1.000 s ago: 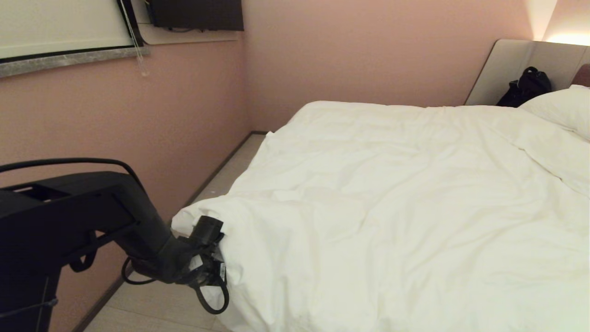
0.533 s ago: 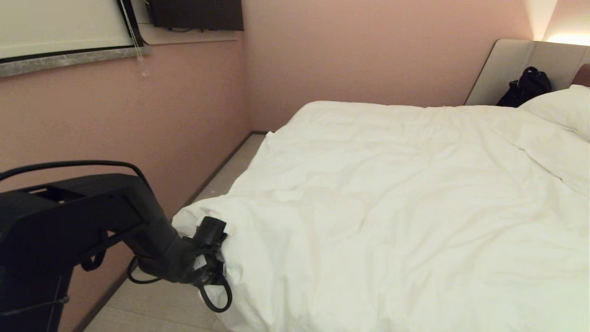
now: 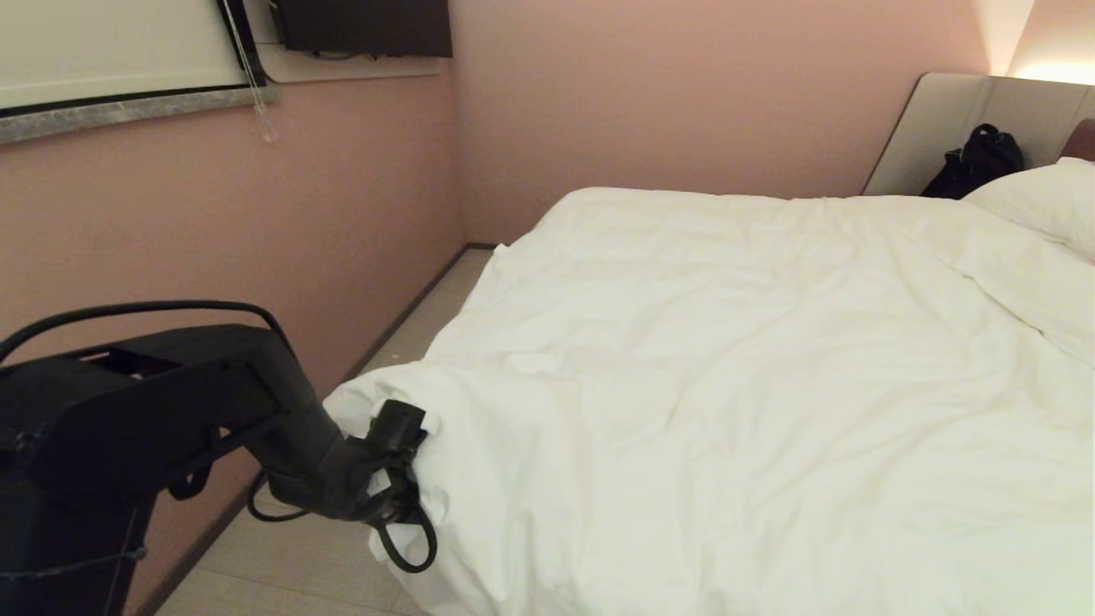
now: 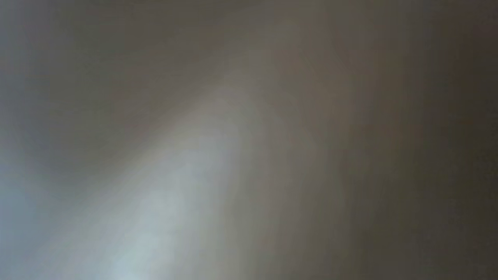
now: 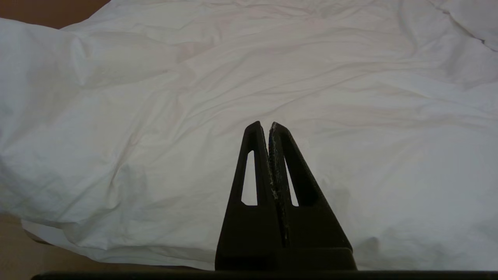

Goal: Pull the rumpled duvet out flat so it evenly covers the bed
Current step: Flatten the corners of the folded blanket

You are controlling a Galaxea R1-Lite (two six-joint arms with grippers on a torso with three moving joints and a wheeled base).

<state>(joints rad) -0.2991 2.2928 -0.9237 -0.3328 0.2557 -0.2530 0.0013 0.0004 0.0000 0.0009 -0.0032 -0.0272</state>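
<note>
The puffy white duvet (image 3: 727,385) lies wrinkled over the whole bed (image 3: 949,128), and its near left corner hangs bunched over the edge. My left gripper (image 3: 402,441) is pushed into that corner from the floor side, its tip buried in the cloth. A pale surface right against the camera fills the left wrist view. My right gripper (image 5: 267,126) is shut and empty. It hangs over the near part of the duvet (image 5: 155,116) and does not show in the head view.
A pink wall (image 3: 214,239) runs close along the bed's left side, leaving a narrow strip of floor (image 3: 419,325). A white pillow (image 3: 1039,201) and a black bag (image 3: 975,162) sit at the headboard end. A window ledge (image 3: 128,107) juts out above my left arm.
My left arm has pushed a little further towards the bed, pressing the wrist deeper into the duvet's corner. The duvet itself has hardly shifted.
</note>
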